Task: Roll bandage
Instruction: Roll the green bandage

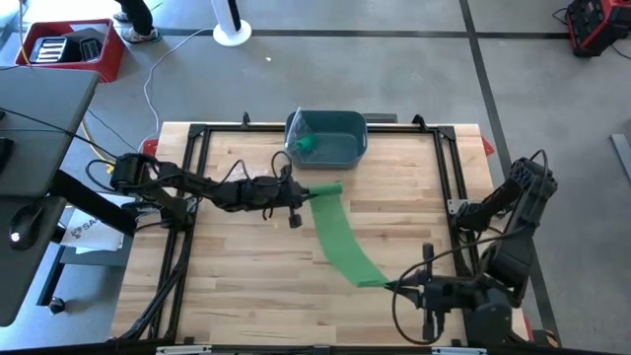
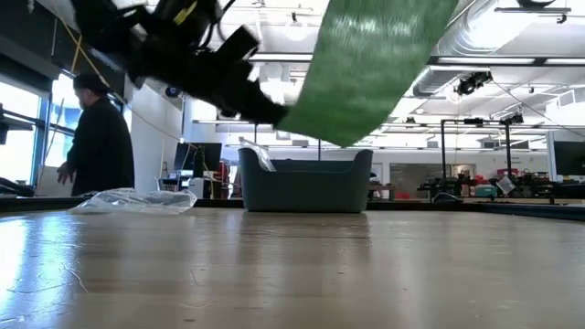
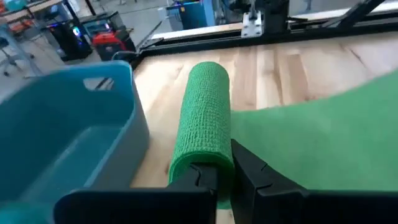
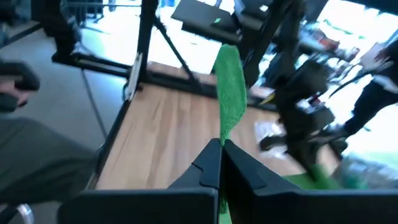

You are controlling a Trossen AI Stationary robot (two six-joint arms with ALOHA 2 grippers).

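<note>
so the green bandage (image 1: 340, 237) is strung out in the air over the middle of the wooden table (image 1: 246, 296), running from a rolled-up end near the far side down to its loose tail near the front right. the rolled part (image 3: 202, 118) looks like a decent fat cylinder already, sitting just beside the blue-grey bin (image 1: 330, 138), not in it. the rest is a flat strip that hangs between the two arms, and in the low view it's clearly lifted off the table.

left gripper (image 1: 296, 194) has its fingers pinched tight on the end of the roll, you can see that right up close in the left wrist view. right gripper (image 1: 394, 286) is down at the front right of the table, clamped shut on the very tail of the strip, keeping it taut-ish.

progress-wise i'd say it's partway: a few turns are wound up, but a long stretch of strip is not yet rolled, maybe most of its length. what's left, by my guess, is winding the roll along the strip toward the right gripper and then letting the tail go.

other stuff: there's something green inside the bin (image 1: 308, 145), can't tell what. a crumpled clear plastic bag (image 2: 137, 199) lies on the table in the low view, and a person in dark clothes (image 2: 96, 137) stands in the room behind.
</note>
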